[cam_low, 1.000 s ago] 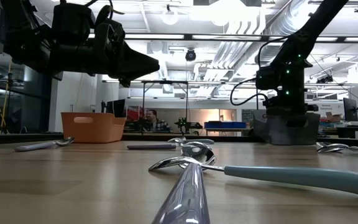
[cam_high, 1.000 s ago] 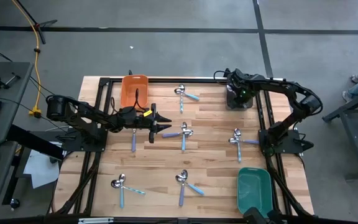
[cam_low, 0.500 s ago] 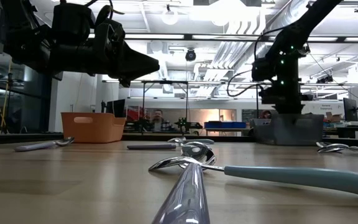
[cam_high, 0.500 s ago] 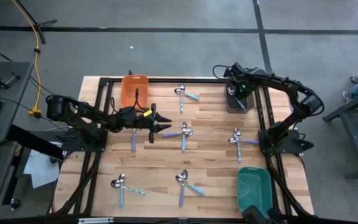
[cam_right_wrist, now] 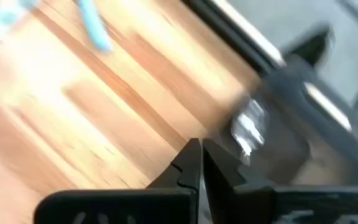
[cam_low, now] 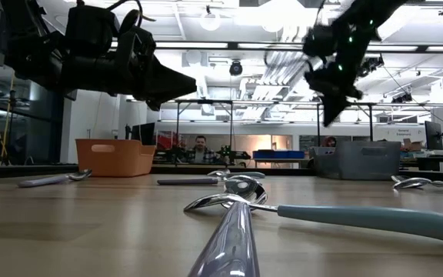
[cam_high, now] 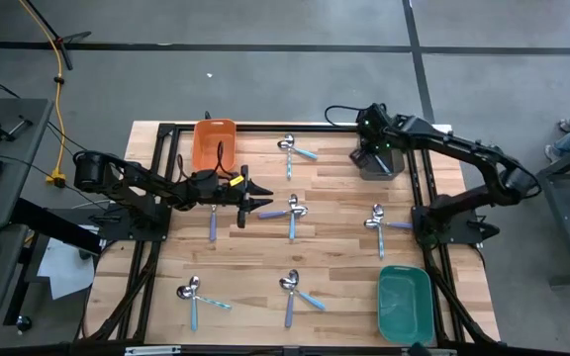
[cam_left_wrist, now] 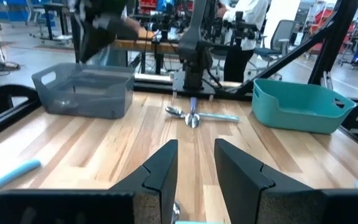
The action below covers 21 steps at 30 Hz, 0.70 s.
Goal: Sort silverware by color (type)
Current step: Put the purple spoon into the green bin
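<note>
the right gripper, fingers pressed together and empty beside the grey bin, is up clear of its rim, while the left gripper, fingers apart, hovers above a purple-handled spoon.

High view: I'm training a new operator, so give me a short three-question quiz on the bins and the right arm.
1. True or false: the green bin sits right beside the orange bin.
2. Which bin is nearest the right gripper? A. grey bin B. orange bin C. green bin
3. Fill in: the right gripper's fingers are ___.
Key: 1 false; 2 A; 3 shut.
</note>
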Available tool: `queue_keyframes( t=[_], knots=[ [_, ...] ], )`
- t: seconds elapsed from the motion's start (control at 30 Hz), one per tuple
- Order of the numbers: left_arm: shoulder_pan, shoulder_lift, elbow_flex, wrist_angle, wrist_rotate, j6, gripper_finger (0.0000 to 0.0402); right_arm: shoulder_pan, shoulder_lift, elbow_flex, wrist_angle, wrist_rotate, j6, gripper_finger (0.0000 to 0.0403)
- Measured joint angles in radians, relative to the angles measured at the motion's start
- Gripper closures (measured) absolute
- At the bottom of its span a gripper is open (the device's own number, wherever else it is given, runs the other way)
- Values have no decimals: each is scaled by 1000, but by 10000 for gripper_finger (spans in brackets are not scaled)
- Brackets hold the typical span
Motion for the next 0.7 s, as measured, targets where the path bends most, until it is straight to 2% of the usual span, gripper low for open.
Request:
queue_keyframes(
  t=[0.17,0.27,0.53,0.7],
  knots=[
    [0,0,0,-19,0,9,311,159,-23,0,112,5,13,402],
    [0,0,0,-29,0,25,316,263,-25,-15,209,53,24,403],
    [0,0,0,-48,0,27,332,426,-28,-283,769,-5,1,403],
    [-21,0,1,-72,-1,27,343,518,-40,-412,1017,-9,4,403]
  ],
)
